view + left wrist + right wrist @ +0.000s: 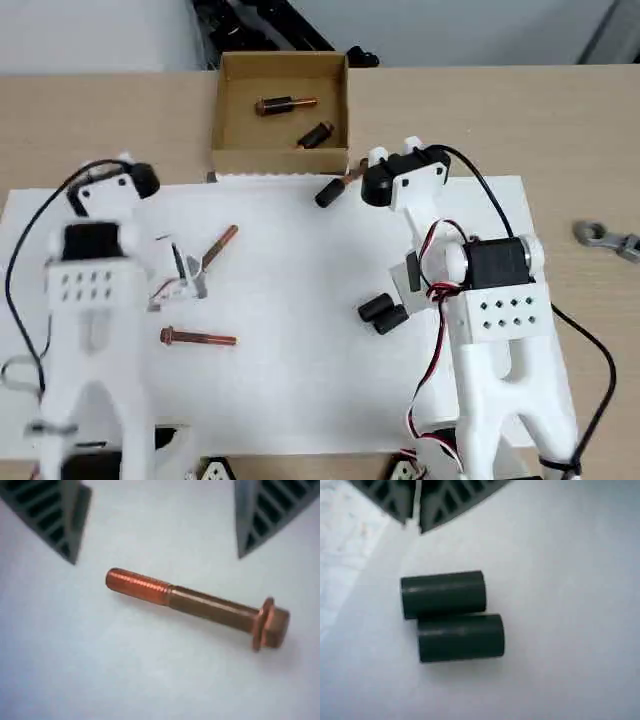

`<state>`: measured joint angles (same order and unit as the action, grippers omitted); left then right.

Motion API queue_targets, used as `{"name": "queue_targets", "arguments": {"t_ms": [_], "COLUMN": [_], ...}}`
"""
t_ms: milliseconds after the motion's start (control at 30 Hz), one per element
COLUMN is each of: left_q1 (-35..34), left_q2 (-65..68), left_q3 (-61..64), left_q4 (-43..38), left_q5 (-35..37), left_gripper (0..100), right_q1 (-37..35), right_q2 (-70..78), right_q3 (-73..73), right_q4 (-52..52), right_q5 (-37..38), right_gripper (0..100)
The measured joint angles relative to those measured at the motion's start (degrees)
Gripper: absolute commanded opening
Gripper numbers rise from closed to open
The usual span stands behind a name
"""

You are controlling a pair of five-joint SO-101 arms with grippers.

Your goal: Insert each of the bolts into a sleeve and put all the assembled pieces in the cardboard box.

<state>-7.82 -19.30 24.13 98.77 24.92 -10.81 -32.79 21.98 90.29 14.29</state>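
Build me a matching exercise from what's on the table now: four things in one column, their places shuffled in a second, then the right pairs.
Things
1. two loose sleeves
2. two assembled pieces
3. wrench
4. bare bolt in the left wrist view

Places
A. on the bare table, off the white mat
B. inside the cardboard box
C. touching side by side on the white mat
D. lying flat under the open left gripper

Pairs: 1-C, 2-B, 3-A, 4-D
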Motion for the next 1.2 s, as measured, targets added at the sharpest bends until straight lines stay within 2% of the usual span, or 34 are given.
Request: {"name": "queue_targets", "arguments": {"t_ms": [200,600,1033,1200], "left_q1": [-1.5,-1.6,-1.6,-1.6], "left_q2": [12.6,13.2,13.2,13.2], "left_q3": [-3.5,-5.3,-0.7,2.8], "left_q4": [0.0,0.0,-0.1,-2.8], "left_q5": [4.7,6.1,4.9,3.8], "left_gripper": [16,24,24,24], "right_q1": [0.0,0.0,0.1,0.0], "right_q2": [0.0,0.0,0.0,0.0], "right_q3": [0.0,0.0,0.0,0.0], "right_q4": [0.0,0.0,0.0,0.0], "right_q5": [0.0,0.0,0.0,0.0], "right_gripper": [0.4,0.4,0.4,0.4]}}
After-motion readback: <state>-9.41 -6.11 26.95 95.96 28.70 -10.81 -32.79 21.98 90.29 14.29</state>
